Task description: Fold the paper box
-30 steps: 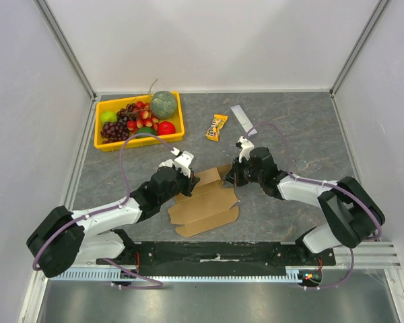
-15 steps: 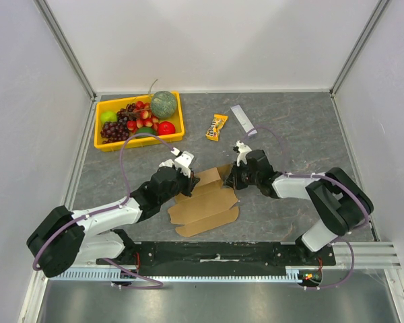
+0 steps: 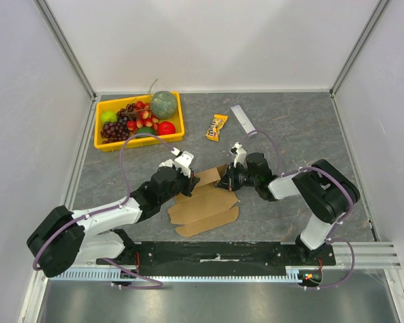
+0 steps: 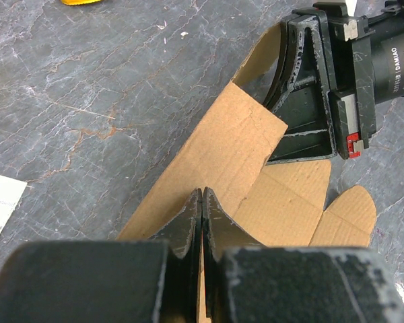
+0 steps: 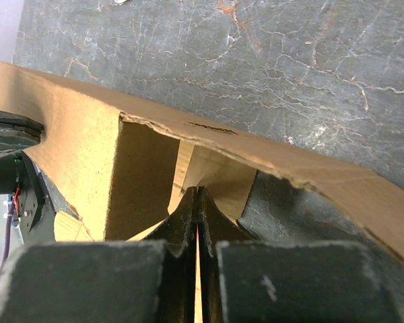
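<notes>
The paper box (image 3: 205,203) is a brown die-cut cardboard sheet lying mostly flat in the table's middle, with its far flaps raised. My left gripper (image 3: 184,177) is at its far left corner, jaws shut on a cardboard edge (image 4: 202,196); a raised flap (image 4: 256,141) stands ahead of it. My right gripper (image 3: 227,180) is at the far right corner, shut on a thin flap edge (image 5: 197,192), under a folded-up cardboard wall (image 5: 74,134). The right gripper also shows in the left wrist view (image 4: 323,87), touching the flap.
A yellow fruit tray (image 3: 138,143) stands at the back left. A candy packet (image 3: 217,127) and a small grey bar (image 3: 243,118) lie behind the box. A white paper scrap (image 4: 0,202) lies left of the left gripper. Walls enclose the table.
The right arm's forearm has swung left and its gripper has shifted a little left and toward the box. The left arm and the flat part of the box have not moved.
</notes>
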`<state>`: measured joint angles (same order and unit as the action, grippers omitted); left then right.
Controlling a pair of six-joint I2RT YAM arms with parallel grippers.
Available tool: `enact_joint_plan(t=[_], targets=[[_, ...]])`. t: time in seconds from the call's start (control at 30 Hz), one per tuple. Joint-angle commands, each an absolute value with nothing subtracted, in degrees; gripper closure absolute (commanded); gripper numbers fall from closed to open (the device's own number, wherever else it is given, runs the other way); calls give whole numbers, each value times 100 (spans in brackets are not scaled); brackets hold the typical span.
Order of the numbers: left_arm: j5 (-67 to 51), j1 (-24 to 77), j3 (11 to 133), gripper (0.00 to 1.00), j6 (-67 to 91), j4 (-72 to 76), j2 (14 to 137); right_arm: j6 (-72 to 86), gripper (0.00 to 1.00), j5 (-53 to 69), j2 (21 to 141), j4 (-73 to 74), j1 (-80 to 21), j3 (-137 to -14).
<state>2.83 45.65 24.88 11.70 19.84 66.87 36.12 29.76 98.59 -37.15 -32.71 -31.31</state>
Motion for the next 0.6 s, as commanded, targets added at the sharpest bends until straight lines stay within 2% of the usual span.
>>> enact_joint_plan(t=[0.0, 0.1, 0.3, 0.43, 0.57], targets=[[255, 4544, 2531, 98, 1292, 1899, 6741, 3596, 100, 3182, 9810, -4009, -3252, -3102], [246, 4544, 2514, 98, 1292, 1881, 6698, 3113, 94, 2866, 9248, -2983, -3252, -3295], [255, 4544, 2487, 98, 1309, 1881, 6627, 1795, 66, 1391, 7746, -365, -3252, -3902], [255, 4544, 2487, 98, 1318, 1872, 6601, 1293, 50, 625, 7112, 604, -3252, -4174], [246, 4544, 2496, 98, 1310, 1837, 6583, 915, 39, 133, 6970, 1290, -3243, -4517]])
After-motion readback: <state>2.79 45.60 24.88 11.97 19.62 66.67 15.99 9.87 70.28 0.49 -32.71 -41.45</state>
